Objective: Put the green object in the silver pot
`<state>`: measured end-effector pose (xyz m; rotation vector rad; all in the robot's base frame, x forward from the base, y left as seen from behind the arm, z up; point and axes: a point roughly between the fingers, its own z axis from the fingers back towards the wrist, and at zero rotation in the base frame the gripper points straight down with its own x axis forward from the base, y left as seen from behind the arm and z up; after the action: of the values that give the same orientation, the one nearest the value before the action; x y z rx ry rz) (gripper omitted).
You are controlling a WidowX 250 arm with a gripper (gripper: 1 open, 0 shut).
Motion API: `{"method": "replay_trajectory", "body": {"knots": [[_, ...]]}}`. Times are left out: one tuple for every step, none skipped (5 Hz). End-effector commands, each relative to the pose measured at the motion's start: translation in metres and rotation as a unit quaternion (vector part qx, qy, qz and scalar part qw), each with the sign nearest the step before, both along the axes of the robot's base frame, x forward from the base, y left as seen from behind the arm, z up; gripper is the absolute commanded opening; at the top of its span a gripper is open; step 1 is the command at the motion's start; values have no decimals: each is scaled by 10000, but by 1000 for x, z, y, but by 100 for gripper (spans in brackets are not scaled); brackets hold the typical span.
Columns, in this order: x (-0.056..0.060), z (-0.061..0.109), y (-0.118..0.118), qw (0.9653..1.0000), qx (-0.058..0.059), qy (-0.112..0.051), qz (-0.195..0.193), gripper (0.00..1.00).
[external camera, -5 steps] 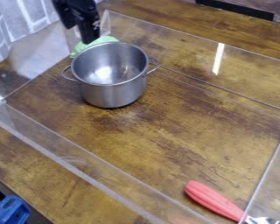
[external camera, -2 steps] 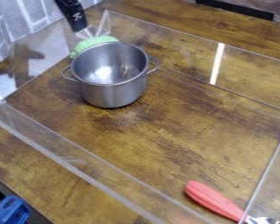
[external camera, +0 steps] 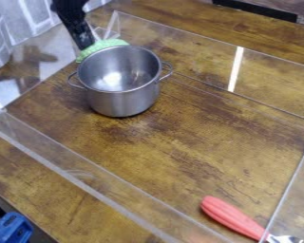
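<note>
The green object (external camera: 105, 46) is a small light-green lump lying on the wooden table just behind the far-left rim of the silver pot (external camera: 119, 81). The pot stands upright and looks empty inside. My gripper (external camera: 79, 36) is a dark shape at the top left, just left of and above the green object, with its tip close to it. I cannot tell whether the jaws are open or shut. Nothing shows held in them.
A red-orange elongated object (external camera: 231, 216) lies at the front right corner. A clear plastic wall (external camera: 66, 161) runs around the wooden table top. A blue thing (external camera: 5, 231) sits below the front left edge.
My gripper has come down closer to the green object, so less of that object shows. The pot and the red-orange object have not moved.
</note>
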<state>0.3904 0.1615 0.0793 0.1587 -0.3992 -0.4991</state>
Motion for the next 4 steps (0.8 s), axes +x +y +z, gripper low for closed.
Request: {"method": "replay_trajectory", "body": {"knots": [[9,1,-3,9993,104,-251,-266,100],[11,-9,7,9987,82,-252,-431,0],[15,-16,16,9987,26,-278,-434,100],[19,-18,17,9986,-9,-256,-452,0]]}}
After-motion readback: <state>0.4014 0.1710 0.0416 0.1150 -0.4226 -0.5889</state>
